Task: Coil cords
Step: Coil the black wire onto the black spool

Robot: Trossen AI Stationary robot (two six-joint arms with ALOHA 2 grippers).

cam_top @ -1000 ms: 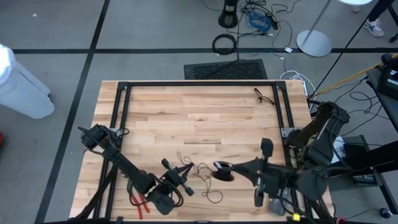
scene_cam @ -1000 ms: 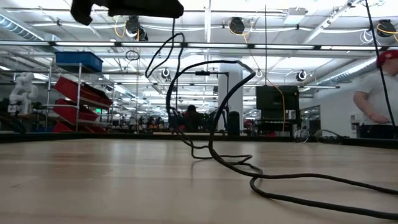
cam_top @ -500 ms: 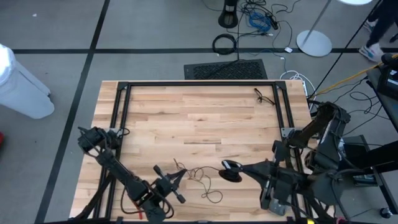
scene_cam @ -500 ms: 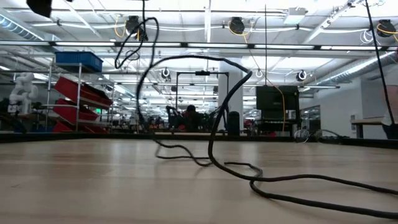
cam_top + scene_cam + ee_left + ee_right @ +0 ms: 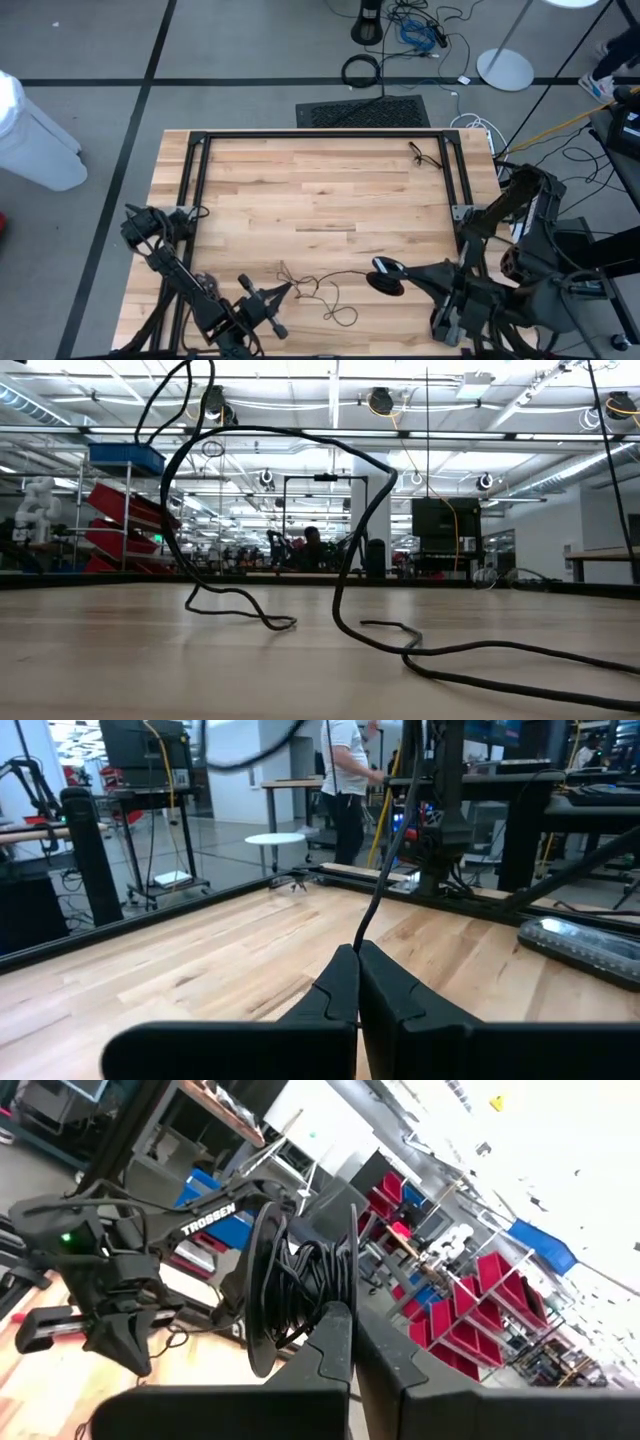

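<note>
I see the left claw (image 5: 277, 291) at the lower left of the overhead frame, its fingers pressed together on one end of the thin black cord (image 5: 322, 285), which trails in loose loops across the bottom centre of the worktop (image 5: 320, 190). In the left wrist view the cord (image 5: 385, 850) rises straight out of the closed fingertips (image 5: 345, 985). The right claw (image 5: 400, 272) sits at the lower right, closed on the round puck (image 5: 386, 268); its wrist view shows the puck (image 5: 295, 1295) with cord wound around it, though I think the grip is on its edge. From table height the cord (image 5: 345, 575) arches high, then snakes along the wood toward the right.
</note>
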